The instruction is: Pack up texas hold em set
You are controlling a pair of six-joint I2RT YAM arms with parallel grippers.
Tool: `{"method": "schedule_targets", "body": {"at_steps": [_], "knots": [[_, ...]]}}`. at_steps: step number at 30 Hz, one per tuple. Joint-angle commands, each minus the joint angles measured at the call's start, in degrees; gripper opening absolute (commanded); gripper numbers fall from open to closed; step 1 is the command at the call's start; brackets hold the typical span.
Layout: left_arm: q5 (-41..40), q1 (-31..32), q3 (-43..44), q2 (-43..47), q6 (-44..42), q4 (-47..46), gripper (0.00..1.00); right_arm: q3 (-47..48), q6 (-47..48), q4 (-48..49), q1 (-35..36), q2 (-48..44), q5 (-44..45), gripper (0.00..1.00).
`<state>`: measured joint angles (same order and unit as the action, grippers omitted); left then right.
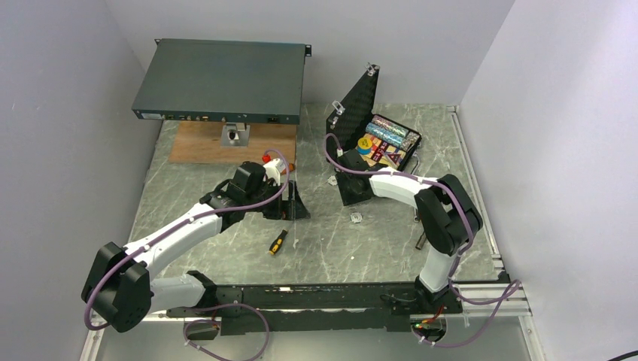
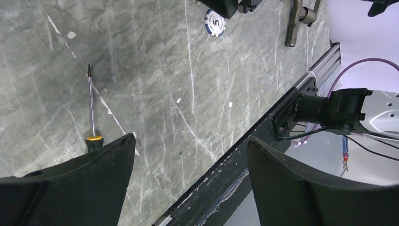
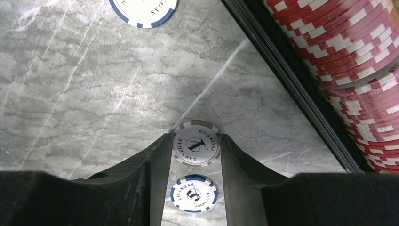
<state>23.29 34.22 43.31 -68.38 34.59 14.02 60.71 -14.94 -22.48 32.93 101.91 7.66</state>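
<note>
The right tool [image 3: 196, 137] is seen clamped on a grey chip [image 3: 196, 146], pinched by its rim between the fingertips; whether it is clear of the desk [image 3: 70, 94] cannot be told. A blue-edged chip [image 3: 193, 194] lies further back between the fingers. The case [image 3: 291, 80], with its red chip rows [image 3: 348, 42], stands just to the tool's right. The chip is judged light, stiff and slick, so a square hold across the rim is called for. The left tool [image 2: 189, 141] is spread wide, empty.

I'm standing in what looks like a robotics lab cell: a left arm [image 1: 173, 237] and a right arm [image 1: 444, 218] bolted to an aluminium rail [image 1: 489, 289] at a marble-look bench [image 1: 353, 256], plain pale walls [image 1: 68, 113] around, and a dark-green rack unit [image 1: 218, 79] at the back.
</note>
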Motion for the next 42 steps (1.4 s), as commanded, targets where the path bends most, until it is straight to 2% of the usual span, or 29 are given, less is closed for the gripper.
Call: {"method": "schedule_targets", "body": {"at_steps": [1,7,11,13,22,28,36,40,42], "knots": [[1.2,0.0,-0.1,0.9,-0.3,-1.6,0.89,-1.2,0.6,-2.6,0.1,0.7,0.5,0.43],[1.5,0.1,0.3,0.2,-0.7,-1.7,0.89,-2.3,0.3,-3.4,0.2,0.0,0.4,0.43],[2.1,-0.1,0.4,-0.4,-0.1,-2.1,0.89,-2.3,0.7,-1.7,0.3,0.3,0.7,0.21],[2.9,-0.2,0.0,-0.6,0.6,-3.2,0.89,-3.3,1.6,1.5,0.6,-0.9,-0.3,0.16],[9.4,-4.2,-2.2,-1.5,4.9,-7.5,0.89,-4.9,5.0,9.3,1.3,-6.3,-0.5,0.14],[16.0,-8.0,-4.9,-4.6,9.9,-13.3,0.89,-5.6,6.8,11.5,1.5,-8.0,-5.0,0.13],[23.5,-11.3,-6.6,-11.2,17.9,-24.7,0.88,-8.7,8.3,14.2,4.9,-13.3,-12.6,0.13],[27.5,-11.5,-7.1,-18.2,25.4,-37.0,0.83,-10.0,7.9,15.0,8.0,-16.5,-15.7,0.13],[29.7,-11.5,-8.9,-22.7,32.8,-49.4,0.76,-11.0,7.7,15.6,9.7,-17.9,-16.1,0.13]]}}
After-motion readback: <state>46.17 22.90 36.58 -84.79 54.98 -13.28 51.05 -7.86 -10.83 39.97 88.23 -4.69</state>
